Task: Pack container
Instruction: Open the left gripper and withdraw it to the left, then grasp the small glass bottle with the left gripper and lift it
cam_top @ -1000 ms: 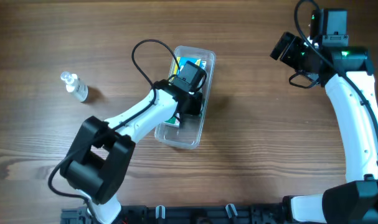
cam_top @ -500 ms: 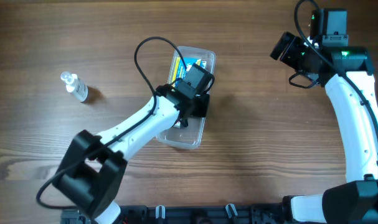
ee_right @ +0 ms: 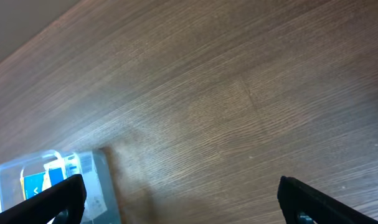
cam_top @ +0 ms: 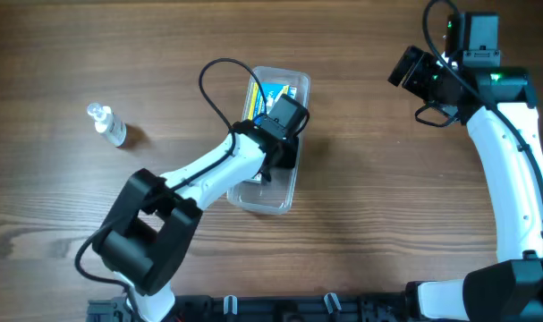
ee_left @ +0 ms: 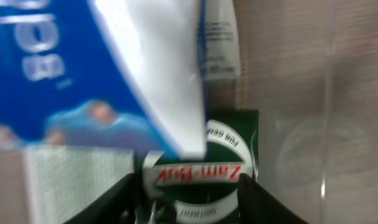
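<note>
The container (cam_top: 269, 199) is a long clear plastic tray in the middle of the table. A blue and white box (cam_top: 277, 91) lies in its far end. My left gripper (cam_top: 276, 159) is down inside the container, shut on a small green Zam-Buk box (ee_left: 200, 177). In the left wrist view the blue and white box (ee_left: 76, 68) and a white labelled item (ee_left: 220, 37) lie just ahead, with the container's clear wall (ee_left: 329, 106) to the right. My right gripper (cam_top: 405, 70) is open and empty, held high at the far right; its fingers (ee_right: 182, 202) frame bare table, with the container (ee_right: 11, 169) at the lower left.
A small clear bottle (cam_top: 107, 125) lies on the wooden table at the far left, well apart from the container. The left arm's black cable (cam_top: 219, 72) loops above the container's left side.
My left gripper has shifted slightly right and forward inside the container with the green box. The right arm has not moved.
</note>
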